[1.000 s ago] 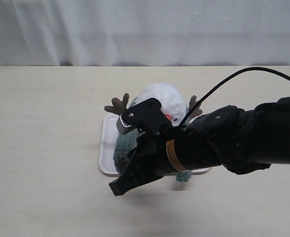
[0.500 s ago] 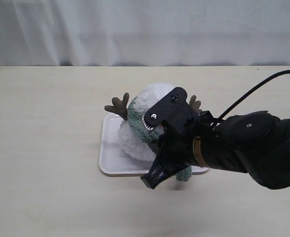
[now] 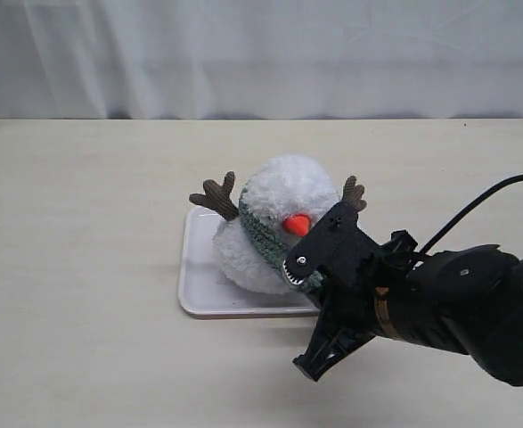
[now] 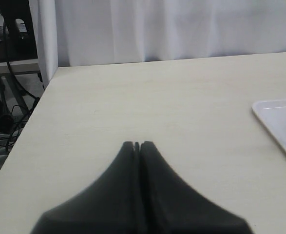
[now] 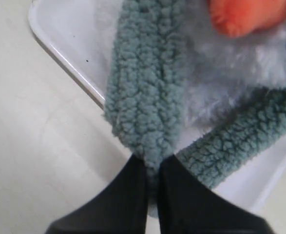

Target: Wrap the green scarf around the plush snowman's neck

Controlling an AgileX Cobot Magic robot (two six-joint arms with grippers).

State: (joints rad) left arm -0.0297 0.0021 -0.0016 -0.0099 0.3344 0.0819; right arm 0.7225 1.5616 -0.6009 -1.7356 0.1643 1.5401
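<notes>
The plush snowman sits on a white tray, orange nose facing the front. The green scarf lies round its neck. In the right wrist view one end of the green scarf hangs past the tray rim, and another stretch crosses beside it under the snowman's nose. My right gripper is shut on the tip of that hanging end, just in front of the tray. My left gripper is shut on nothing, off to the left of the tray.
The tray's corner shows at the edge of the left wrist view, with bare table before it. The table's left edge drops off to cables and a stand. A white curtain hangs behind the table.
My right arm has swung from in front of the snowman's left side to the right, drawing the scarf end across. The snowman's face is now uncovered.
</notes>
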